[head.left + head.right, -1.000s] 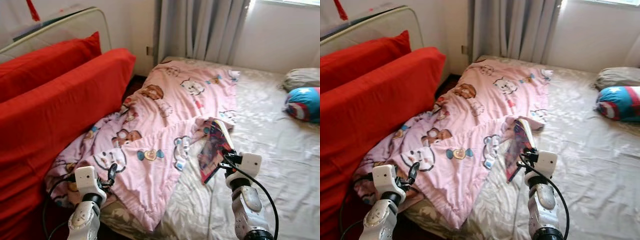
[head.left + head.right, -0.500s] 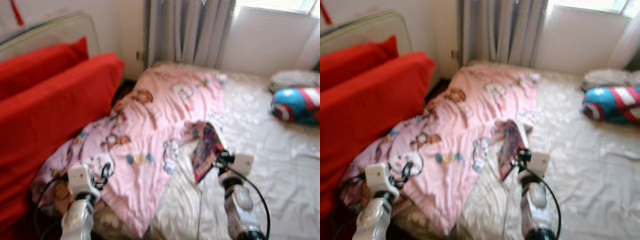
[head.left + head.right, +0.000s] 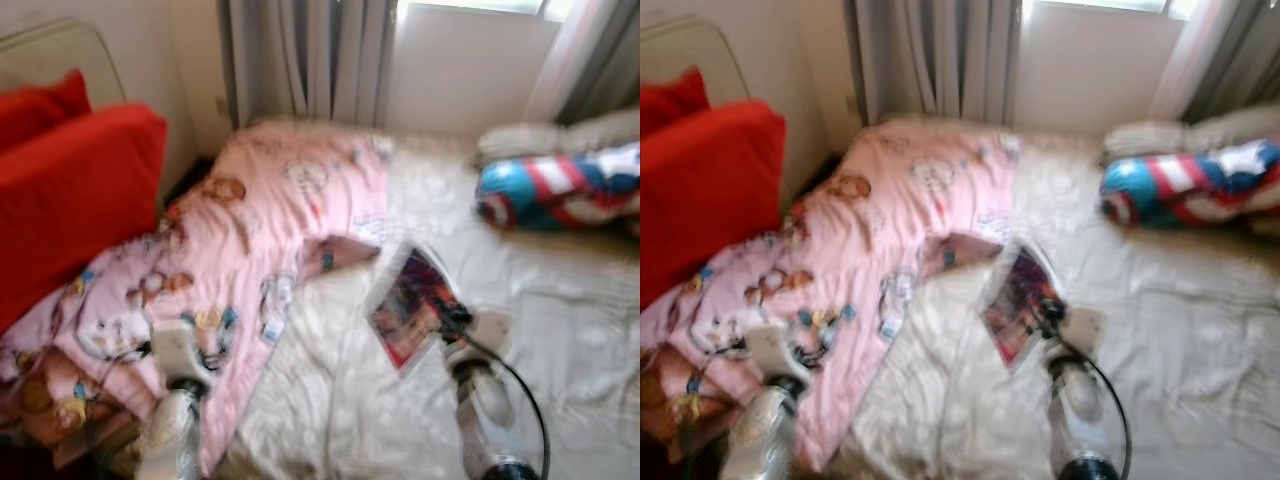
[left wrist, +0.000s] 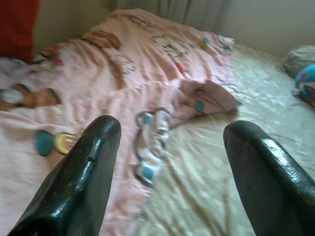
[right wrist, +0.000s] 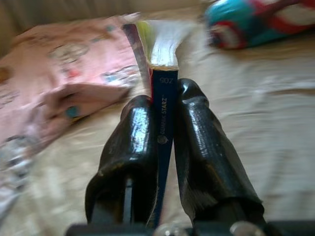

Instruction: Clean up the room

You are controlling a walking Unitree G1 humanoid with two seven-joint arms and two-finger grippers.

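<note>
Right wrist view | right gripper (image 5: pixel 165 142) clamps book (image 5: pixel 164 105) | left gripper (image 4: pixel 172 162) wide apart

1 book (image 3: pixel 410 305), 1 blanket (image 3: pixel 240 240), several pillows (image 3: pixel 560 185)

The right tool's (image 5: pixel 165 147) fingers (image 5: pixel 202 147) were glossy black, smooth as moulded plastic, clamped on a thin book (image 3: pixel 410 305) with a glossy printed cover and a dark spine. Beside the book lay a soft, matt pink cloth blanket (image 3: pixel 250 230) on a pale, faintly sheened bed sheet (image 3: pixel 560 300). The left tool's (image 4: pixel 167 162) fingers (image 4: pixel 78 187) shone equally glossy.
</note>
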